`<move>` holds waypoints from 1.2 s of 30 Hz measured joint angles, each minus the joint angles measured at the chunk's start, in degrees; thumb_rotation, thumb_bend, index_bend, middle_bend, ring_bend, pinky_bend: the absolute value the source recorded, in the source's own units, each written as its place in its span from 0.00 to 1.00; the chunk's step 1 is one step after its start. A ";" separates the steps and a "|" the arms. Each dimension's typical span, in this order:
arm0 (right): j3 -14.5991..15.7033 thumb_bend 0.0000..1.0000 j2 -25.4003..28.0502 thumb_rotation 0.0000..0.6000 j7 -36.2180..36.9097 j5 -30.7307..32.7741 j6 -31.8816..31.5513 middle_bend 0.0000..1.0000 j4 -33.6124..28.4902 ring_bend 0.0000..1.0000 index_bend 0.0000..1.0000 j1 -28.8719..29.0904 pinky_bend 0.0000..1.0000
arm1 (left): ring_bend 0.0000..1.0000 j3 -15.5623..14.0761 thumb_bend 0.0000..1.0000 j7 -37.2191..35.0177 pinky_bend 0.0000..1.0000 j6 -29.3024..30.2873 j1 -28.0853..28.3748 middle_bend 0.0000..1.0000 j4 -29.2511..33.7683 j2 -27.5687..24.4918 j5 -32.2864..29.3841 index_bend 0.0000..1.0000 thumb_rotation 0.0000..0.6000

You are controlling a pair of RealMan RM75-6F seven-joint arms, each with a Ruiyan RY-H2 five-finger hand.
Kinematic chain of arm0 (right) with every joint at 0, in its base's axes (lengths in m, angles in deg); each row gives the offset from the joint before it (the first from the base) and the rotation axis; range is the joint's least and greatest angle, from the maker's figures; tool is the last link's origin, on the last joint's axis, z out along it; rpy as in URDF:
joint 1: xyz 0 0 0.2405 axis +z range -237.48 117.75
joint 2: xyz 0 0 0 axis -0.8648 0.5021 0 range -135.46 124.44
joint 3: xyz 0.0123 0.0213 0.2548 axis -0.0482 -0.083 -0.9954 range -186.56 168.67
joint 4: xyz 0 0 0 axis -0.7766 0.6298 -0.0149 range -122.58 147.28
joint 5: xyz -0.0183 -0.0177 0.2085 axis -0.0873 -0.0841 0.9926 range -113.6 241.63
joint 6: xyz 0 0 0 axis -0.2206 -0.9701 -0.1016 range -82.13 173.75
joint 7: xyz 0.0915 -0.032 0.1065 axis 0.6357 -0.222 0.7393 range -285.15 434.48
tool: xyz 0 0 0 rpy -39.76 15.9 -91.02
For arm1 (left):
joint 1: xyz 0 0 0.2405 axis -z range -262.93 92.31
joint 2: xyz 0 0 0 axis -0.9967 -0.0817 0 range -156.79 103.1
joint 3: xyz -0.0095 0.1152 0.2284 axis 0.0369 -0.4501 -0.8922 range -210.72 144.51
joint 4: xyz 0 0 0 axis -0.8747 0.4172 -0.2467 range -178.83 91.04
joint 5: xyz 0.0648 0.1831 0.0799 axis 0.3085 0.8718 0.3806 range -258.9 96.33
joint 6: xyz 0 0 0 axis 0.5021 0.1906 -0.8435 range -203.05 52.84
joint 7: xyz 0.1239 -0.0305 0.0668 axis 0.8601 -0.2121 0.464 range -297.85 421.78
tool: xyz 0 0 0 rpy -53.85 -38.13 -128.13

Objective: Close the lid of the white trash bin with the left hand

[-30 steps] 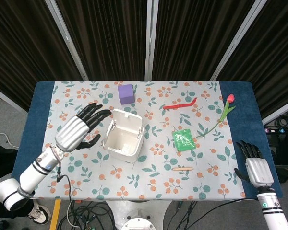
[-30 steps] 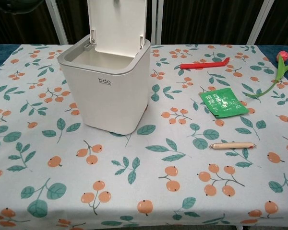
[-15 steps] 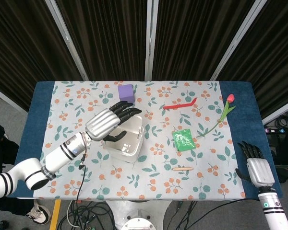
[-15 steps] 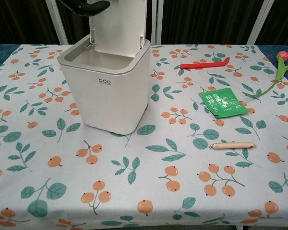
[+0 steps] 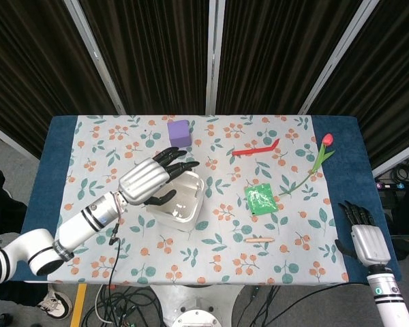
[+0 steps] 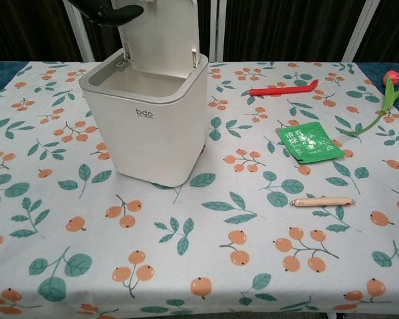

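Note:
The white trash bin (image 5: 188,206) stands left of the table's middle, and its inside shows. In the chest view the bin (image 6: 153,129) has its lid (image 6: 163,33) raised nearly upright at the back. My left hand (image 5: 148,181) hovers over the bin's rear left, with its dark fingers (image 5: 175,159) spread across the lid's top edge; one dark finger (image 6: 105,12) shows beside the lid. It holds nothing. Whether the fingers touch the lid is unclear. My right hand (image 5: 364,236) rests open at the table's front right corner.
A purple block (image 5: 178,133) sits behind the bin. To the right lie a red strip (image 5: 256,148), a tulip (image 5: 314,163), a green packet (image 5: 261,199) and a small wooden stick (image 5: 259,240). The table edge (image 5: 41,204) runs close to my left forearm.
My left hand has swung from the bin's left side to above its lid and rear rim. The lid leans slightly more forward. The right hand has stayed put.

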 measured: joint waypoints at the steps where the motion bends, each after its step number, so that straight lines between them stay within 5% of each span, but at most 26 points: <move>1: 0.05 0.21 -0.08 1.00 0.05 -0.05 0.04 0.00 0.08 0.00 0.00 0.01 0.00 | 0.00 -0.17 0.49 0.51 0.00 0.25 -0.25 0.29 0.87 -0.66 0.00 0.03 0.99; 9: 0.22 0.21 -0.58 1.00 0.15 -0.10 0.71 0.00 0.64 0.00 0.00 0.26 0.00 | 0.00 -2.21 0.51 3.16 0.00 0.98 -2.22 0.33 6.32 -4.58 -0.16 0.03 0.97; 21: 0.21 0.22 -0.65 1.00 -0.46 0.12 0.95 0.00 0.29 0.00 0.00 0.30 0.00 | 0.00 -5.19 0.51 5.90 0.00 1.67 -4.04 0.30 6.63 -3.35 0.37 0.03 0.96; 30: 0.22 0.22 -0.92 1.00 -0.61 0.15 1.14 0.00 0.41 0.00 0.00 0.40 0.00 | 0.00 -6.70 0.51 5.85 0.00 1.18 -4.77 0.30 8.93 -5.56 1.24 0.03 0.70; 36: 0.13 0.22 -1.00 1.00 -0.94 0.29 1.19 0.00 0.30 0.00 0.00 0.45 0.00 | 0.00 -7.42 0.49 5.86 0.00 1.93 -5.47 0.30 8.19 -4.97 2.06 0.03 0.67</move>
